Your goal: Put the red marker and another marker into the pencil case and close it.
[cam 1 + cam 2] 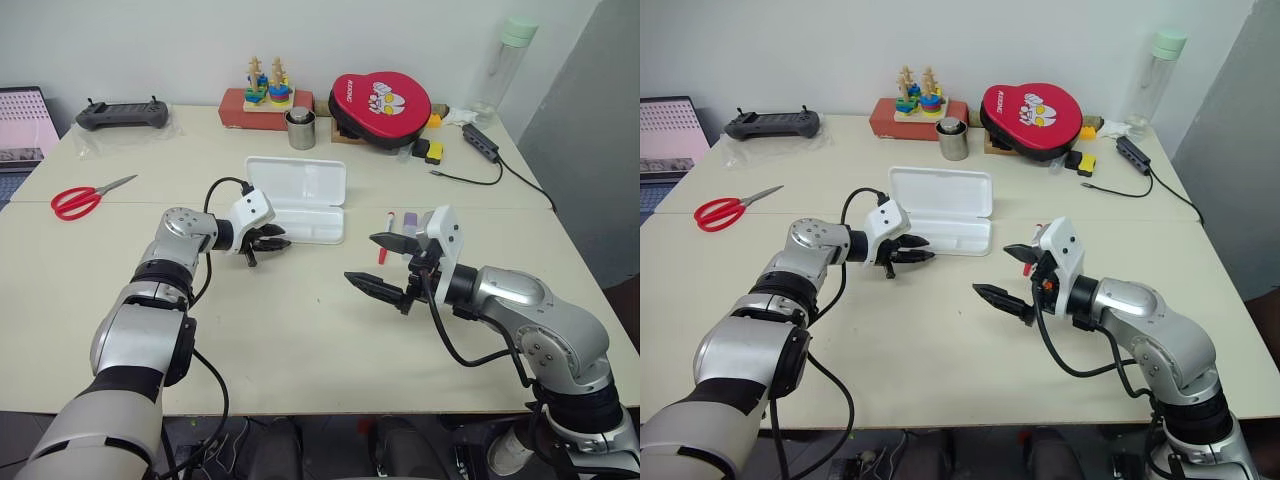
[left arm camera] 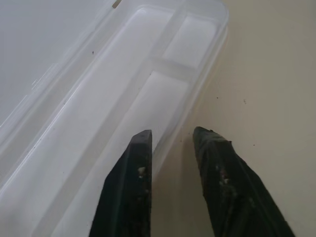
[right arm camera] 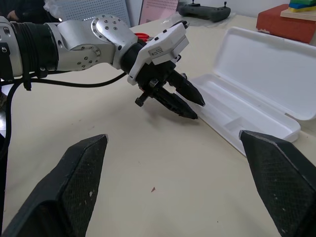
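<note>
The pencil case (image 1: 300, 182) lies open mid-table, its lid folded back and its divided tray (image 2: 123, 113) empty. My left gripper (image 1: 272, 241) sits at the tray's near left corner with its fingers (image 2: 140, 148) a little apart and nothing between them; the tray's front rim runs just past the tips. The red marker (image 1: 382, 254) and the lavender marker (image 1: 410, 218) lie on the table to the right of the case, partly hidden behind my right gripper (image 1: 383, 264). That gripper hovers wide open and empty, facing the left gripper (image 3: 185, 101).
Red scissors (image 1: 85, 198) lie at the left. Along the back stand a controller (image 1: 122, 115), a wooden stacking toy (image 1: 265, 95), a metal cup (image 1: 301, 129), a red pouch (image 1: 380, 97), a bottle (image 1: 510, 60) and a power strip with its cable (image 1: 480, 140).
</note>
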